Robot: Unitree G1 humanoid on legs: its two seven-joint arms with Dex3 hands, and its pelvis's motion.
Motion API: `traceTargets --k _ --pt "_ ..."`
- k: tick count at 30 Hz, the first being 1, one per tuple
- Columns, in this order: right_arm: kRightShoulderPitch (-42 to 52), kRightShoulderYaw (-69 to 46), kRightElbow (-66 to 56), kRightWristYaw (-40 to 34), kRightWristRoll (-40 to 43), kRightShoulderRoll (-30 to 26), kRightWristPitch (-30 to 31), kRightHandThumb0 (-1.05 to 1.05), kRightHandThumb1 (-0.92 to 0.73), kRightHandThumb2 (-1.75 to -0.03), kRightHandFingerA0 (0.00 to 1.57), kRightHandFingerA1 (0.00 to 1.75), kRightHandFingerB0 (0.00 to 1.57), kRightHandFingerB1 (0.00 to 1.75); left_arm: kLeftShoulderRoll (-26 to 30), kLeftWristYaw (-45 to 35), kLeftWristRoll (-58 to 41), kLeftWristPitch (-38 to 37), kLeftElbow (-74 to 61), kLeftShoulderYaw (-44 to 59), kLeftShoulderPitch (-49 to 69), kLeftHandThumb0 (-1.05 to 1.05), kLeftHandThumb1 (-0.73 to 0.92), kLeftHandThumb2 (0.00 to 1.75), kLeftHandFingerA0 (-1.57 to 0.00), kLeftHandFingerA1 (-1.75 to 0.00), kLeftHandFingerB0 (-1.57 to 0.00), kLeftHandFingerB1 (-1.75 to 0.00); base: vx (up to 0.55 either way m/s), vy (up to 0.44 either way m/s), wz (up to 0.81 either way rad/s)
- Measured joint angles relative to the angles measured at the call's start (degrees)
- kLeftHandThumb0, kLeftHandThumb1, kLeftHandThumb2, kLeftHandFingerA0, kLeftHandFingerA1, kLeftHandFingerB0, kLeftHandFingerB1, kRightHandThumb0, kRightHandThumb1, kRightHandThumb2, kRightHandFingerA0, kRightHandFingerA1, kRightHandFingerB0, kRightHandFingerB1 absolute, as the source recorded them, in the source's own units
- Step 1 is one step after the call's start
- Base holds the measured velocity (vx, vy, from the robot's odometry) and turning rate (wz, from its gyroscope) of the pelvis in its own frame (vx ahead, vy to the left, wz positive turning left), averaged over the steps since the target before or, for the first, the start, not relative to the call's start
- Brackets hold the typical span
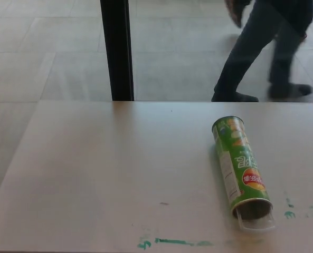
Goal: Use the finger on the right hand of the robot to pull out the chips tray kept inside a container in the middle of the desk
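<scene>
Green chips container (240,167) lies sideways, clear tray (255,221) protruding.

A person's legs (262,52) blur past, cut off by the top edge. Near the tabletop's (93,168) front edge, the can's (240,166) label is upside down.

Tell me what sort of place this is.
Probably an indoor hall or lab open to foot traffic: a pale desk with a chips can on it, tiled floor beyond, and a person's legs walking past.
</scene>
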Motion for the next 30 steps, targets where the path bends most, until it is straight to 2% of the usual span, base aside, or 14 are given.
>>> traceTargets --k 1,8,9,14,16,22,28,30 --pt "-0.01 1.01 -1.77 0.20 -0.03 -0.33 0.35 -0.07 -0.63 -0.59 0.86 1.03 0.40 0.47 0.00 0.00 0.00 0.00 0.00 0.00 0.00 -0.44 0.70 0.61 -0.62 -0.64 -0.53 -0.46 0.00 0.000 0.00" --pt "-0.89 14.75 -10.57 2.55 -2.71 -2.46 1.83 -0.20 -0.62 -0.58 0.91 1.09 0.46 0.46 0.09 -0.03 -0.03 0.00 0.03 0.00 -0.08 -0.45 0.69 0.60 -0.65 -0.66 -0.54 -0.46 0.00 0.000 0.00" --pt "-0.94 17.18 -11.01 3.03 -3.48 -2.84 2.07 -0.18 -0.61 -0.58 0.93 1.01 0.48 0.45 0.14 -0.04 -0.04 0.00 0.08 0.01 -0.08 -0.45 0.70 0.60 -0.64 -0.66 -0.55 -0.47 0.00 0.000 0.00" --pt "-1.08 26.04 -12.00 4.53 -7.69 -5.04 2.91 -0.18 -0.63 -0.58 0.90 0.98 0.50 0.47 0.20 -0.06 -0.04 0.00 0.44 -0.02 -0.08 -0.45 0.70 0.60 -0.64 -0.67 -0.55 -0.47 0.00 0.000 0.00" --pt "-1.09 28.99 -12.00 5.30 -9.32 -6.29 3.24 -0.18 -0.62 -0.58 0.95 0.91 0.51 0.50 0.21 -0.06 -0.05 0.00 0.45 -0.03 -0.10 -0.46 0.69 0.60 -0.63 -0.66 -0.53 -0.47 0.00 0.000 0.00" --pt "-2.67 36.48 -9.73 7.12 -14.09 -8.77 3.23 -0.18 -0.61 -0.57 0.93 0.95 0.50 0.49 0.44 -0.13 -0.04 -0.01 0.81 -0.12 -0.16 -0.45 0.70 0.60 -0.65 -0.66 -0.54 -0.46 0.00 0.000 0.00" --pt "-5.44 41.56 -8.30 8.98 -18.80 -10.67 3.23 -0.16 -0.61 -0.58 0.88 1.13 0.49 0.48 0.78 -0.24 -0.12 -0.01 0.98 -0.10 -0.42 -0.46 0.69 0.60 -0.64 -0.66 -0.54 -0.46 0.00 0.000 0.00" --pt "-6.03 42.90 -7.70 9.54 -20.15 -11.04 3.17 -0.20 -0.61 -0.58 0.88 1.13 0.50 0.47 0.85 -0.25 -0.13 -0.02 0.99 -0.12 -0.46 -0.47 0.70 0.61 -0.62 -0.62 -0.52 -0.45 0.00 0.000 0.00"
